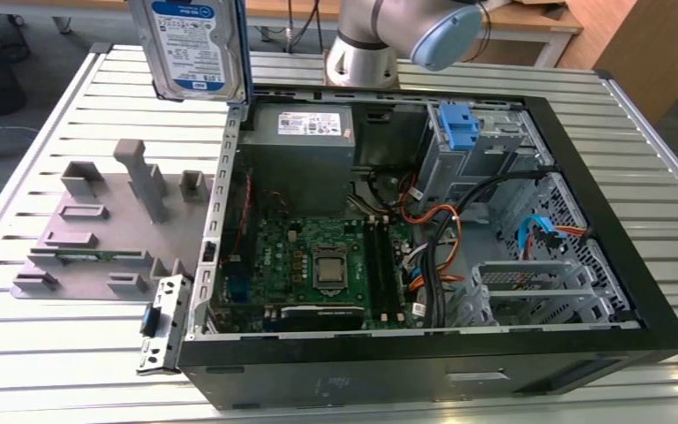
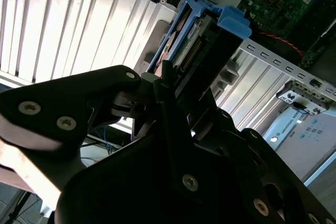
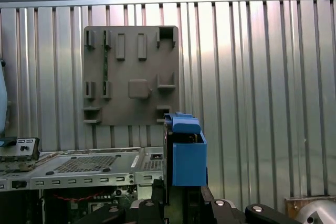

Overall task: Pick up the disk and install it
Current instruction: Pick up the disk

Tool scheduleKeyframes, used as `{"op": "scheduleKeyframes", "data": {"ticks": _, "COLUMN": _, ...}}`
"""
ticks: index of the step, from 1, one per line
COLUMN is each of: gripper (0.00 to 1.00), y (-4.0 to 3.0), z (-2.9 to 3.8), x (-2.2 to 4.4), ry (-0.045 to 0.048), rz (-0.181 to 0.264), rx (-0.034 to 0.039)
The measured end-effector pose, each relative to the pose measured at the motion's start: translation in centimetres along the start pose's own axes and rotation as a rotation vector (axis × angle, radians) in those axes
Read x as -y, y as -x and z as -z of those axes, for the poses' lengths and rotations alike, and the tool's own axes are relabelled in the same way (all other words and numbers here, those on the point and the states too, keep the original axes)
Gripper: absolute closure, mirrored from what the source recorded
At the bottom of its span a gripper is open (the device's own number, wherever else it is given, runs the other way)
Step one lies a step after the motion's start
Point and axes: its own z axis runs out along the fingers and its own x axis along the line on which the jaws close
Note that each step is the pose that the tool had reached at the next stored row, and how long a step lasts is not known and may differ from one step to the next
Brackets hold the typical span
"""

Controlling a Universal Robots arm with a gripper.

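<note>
Exterior view: the disk [image 1: 198, 44] hangs over the bench [image 1: 56, 353] beside the case [image 1: 433, 358]. Second wrist view: my gripper [image 2: 170, 95] has its jaws clamped on the disk's edge. First wrist view: its blue rail [image 3: 186, 153] juts out. I judge it dense, stiff, shock-sensitive; grip the metal flanks, not the rails.

Blue-and-white label on disk [image 1: 194, 44] — print too small to read; white sticker on power supply [image 1: 297, 157] — same.

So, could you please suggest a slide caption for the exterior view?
The disk held upright above the slatted table, beside the open computer case with its motherboard exposed.
</note>
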Motion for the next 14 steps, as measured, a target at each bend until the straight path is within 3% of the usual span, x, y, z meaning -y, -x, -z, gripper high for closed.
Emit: {"op": "scheduleKeyframes", "data": {"ticks": 14, "gripper": 0.65, "y": 0.1, "z": 0.02, "x": 1.59, "ry": 0.0002, "rz": 0.0, "rx": -0.0002}}
